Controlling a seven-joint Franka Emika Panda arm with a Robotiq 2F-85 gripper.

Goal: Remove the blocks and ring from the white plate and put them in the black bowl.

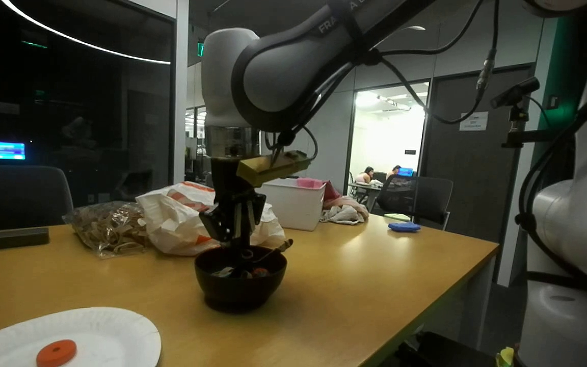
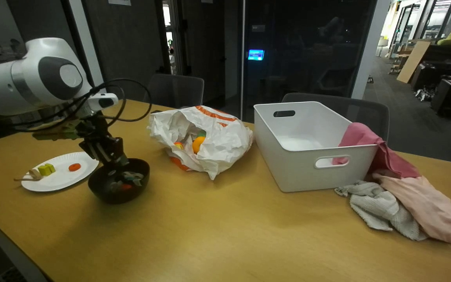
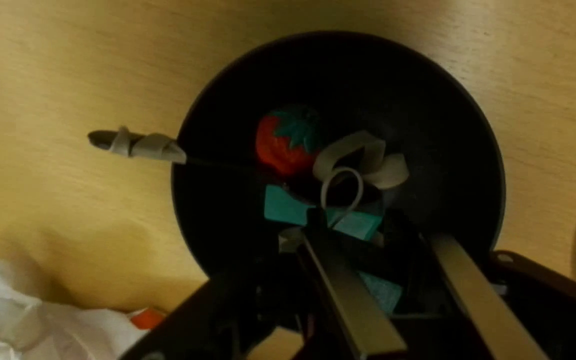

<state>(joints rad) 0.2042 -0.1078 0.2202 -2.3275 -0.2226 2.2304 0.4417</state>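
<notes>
Black bowl [image 1: 240, 295] below, the gripper [image 3: 355, 220] hangs jaws apart, presumably for a release. Ring [image 1: 56, 352] lies on the plate [image 1: 112, 336], awaiting transfer.

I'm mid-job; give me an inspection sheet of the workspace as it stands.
Surface: wood-grained tabletop, light glare.
Job's things: yellow-green block and orange ring on the white plate; black bowl holds toy strawberry, teal blocks, tan bands.
Clutter: tan-wrapped handle jutting past the bowl's rim; white bag, white bin, cloths.
Gripper: jaws parted at the bowl's mouth; whether it touches a band, unclear.
Cables: black, looped along the arm.
Surroundings: chairs; two people in the background.
</notes>
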